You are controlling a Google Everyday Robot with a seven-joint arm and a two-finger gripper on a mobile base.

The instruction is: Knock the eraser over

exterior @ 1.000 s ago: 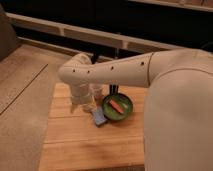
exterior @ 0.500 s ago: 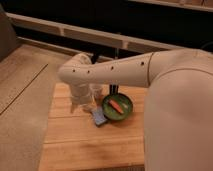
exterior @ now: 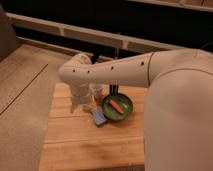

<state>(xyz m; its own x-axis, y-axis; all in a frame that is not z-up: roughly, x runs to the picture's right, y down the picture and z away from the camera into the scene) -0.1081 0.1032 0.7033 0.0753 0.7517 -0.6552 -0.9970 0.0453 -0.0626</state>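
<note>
The robot's white arm (exterior: pixel 150 75) fills the lower right of the frame and reaches left over the wooden table (exterior: pixel 80 145). Near the table's middle sits the blue-grey eraser (exterior: pixel 99 118), just beside the left rim of the green bowl (exterior: pixel 125 111), which holds 1 orange-red item (exterior: pixel 116 105). The gripper (exterior: pixel 81 104) hangs just upper left of the eraser; it is part open. Compared with 0.5 s ago, arm, eraser and bowl show no visible shift.
</note>
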